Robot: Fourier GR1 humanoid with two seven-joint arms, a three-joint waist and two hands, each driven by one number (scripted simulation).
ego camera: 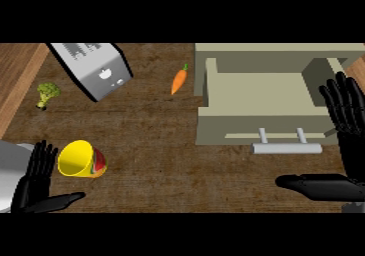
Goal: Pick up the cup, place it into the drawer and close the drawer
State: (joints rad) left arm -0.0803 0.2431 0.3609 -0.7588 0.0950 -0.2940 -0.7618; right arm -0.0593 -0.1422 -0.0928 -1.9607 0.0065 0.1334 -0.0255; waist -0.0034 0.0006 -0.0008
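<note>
Cup: yellow, with red and green on its outer wall, standing upright on the brown wooden counter, mouth up. It sits at the lower left, just beside the left hand and to that hand's right; whether the two touch cannot be told.

Left hand: black, at the lower left edge, fingers straight and pointing up the view, thumb stretched out to the right below the cup. It grasps nothing.

Right hand: black, at the right edge, fingers straight and spread, lying over the right side of the drawer, thumb stretched out to the left below it. It grasps nothing and is well apart from the cup.

Drawer: beige, pulled open, at the upper right, inside bare; a grey bar handle on its near front.

Carrot: orange, on the counter just left of the drawer.

Broccoli: green, near the left edge.

Toaster: grey box, tilted, upper left, between the broccoli and the carrot.
</note>
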